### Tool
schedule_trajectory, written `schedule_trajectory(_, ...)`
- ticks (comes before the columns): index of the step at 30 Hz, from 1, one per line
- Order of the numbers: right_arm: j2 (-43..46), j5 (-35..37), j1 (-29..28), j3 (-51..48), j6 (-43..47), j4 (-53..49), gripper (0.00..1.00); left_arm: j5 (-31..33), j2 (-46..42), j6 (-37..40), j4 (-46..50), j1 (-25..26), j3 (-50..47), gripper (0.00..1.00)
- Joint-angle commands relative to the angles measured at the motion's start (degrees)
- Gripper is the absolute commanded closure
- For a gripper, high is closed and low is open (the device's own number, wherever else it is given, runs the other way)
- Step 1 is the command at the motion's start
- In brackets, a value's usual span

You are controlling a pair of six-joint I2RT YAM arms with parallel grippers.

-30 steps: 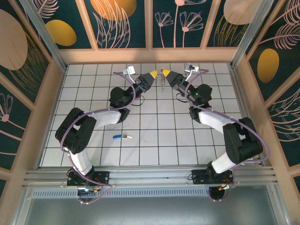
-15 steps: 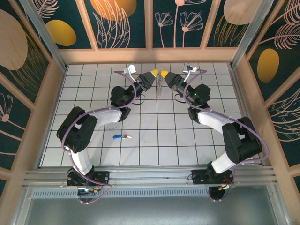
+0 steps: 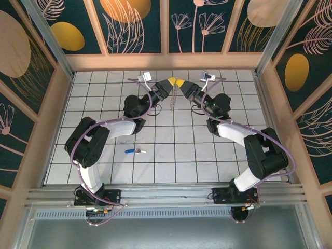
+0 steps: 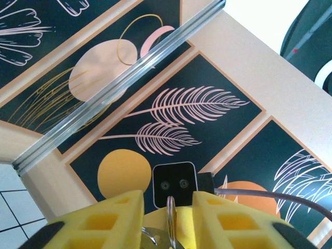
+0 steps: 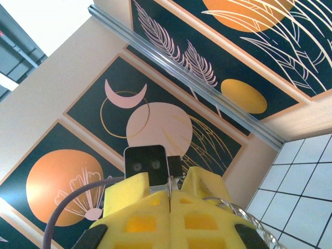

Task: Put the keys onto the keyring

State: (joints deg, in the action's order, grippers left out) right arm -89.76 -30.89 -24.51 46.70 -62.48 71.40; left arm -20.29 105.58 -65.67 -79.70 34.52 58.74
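Left wrist view first: my left gripper (image 4: 167,206) has its two yellow fingers (image 4: 111,220) standing apart. In the gap between them I see the thin metal ring of the keyring (image 4: 171,220) edge-on. There is daylight on both sides of it, so the pads are not pressed on it and this gripper is released. Just past the fingertips sits a small black camera block (image 4: 174,184), and behind that is the painted wall panel (image 4: 176,111) with its leaf pattern.

On the right wrist view, my right gripper (image 5: 169,191) is clenched, its yellow fingers meeting along a single seam. A curve of ring wire comes out from between them on the side toward the tiles, so I read it as grasping the keyring.

From the top external view the two grippers meet tip to tip, almost touching, at the far side of the tiled table (image 3: 171,155). The keyring hangs from that meeting point as a thin strip, just below the tips.

The key (image 3: 134,151) lies flat on the tiles, well apart from both grippers. It is back toward the arm bases, just beside the left arm's elbow, with its blue head pointing away from the right arm.
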Motion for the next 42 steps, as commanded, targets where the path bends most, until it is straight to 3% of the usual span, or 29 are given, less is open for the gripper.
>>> schedule_trajectory(1,-0.2,0.2,-0.5,2.1,0.2,3.2,1.0,0.0,0.6,0.7,-2.3,0.4,1.5,0.74)
schedule_trajectory(10,-0.1,0.1,-0.5,2.1,0.6,2.9,1.0,0.1,1.3,0.0,-3.8,0.4,1.2,0.92)
schedule_trajectory(12,-0.1,-0.1,-0.4,2.3,0.8,2.5,1.0,0.1,1.3,-0.1,-3.9,0.4,1.1,1.0)
schedule_trajectory(15,0.4,-0.4,-0.1,2.4,1.3,1.4,1.0,-0.1,1.4,0.0,-3.8,0.4,1.0,1.0)
schedule_trajectory(19,2.9,-0.2,2.4,1.1,2.3,-2.1,0.69,-0.4,0.9,1.4,-2.7,0.4,0.7,1.0)
schedule_trajectory(23,6.0,-1.2,5.2,2.1,7.0,-13.0,0.48,-1.5,0.5,3.6,-0.4,0.4,1.0,1.0)
schedule_trajectory(29,9.1,1.0,7.6,6.4,20.0,-32.5,0.34,-3.4,1.0,5.3,1.5,0.4,2.1,1.0)
schedule_trajectory(34,8.1,-0.6,10.7,9.2,25.8,-41.3,0.28,-6.5,1.0,8.8,6.4,0.3,4.1,1.0)
schedule_trajectory(42,4.5,-6.8,17.2,3.3,12.6,-29.6,0.24,-12.6,0.4,17.6,19.5,0.3,9.6,1.0)
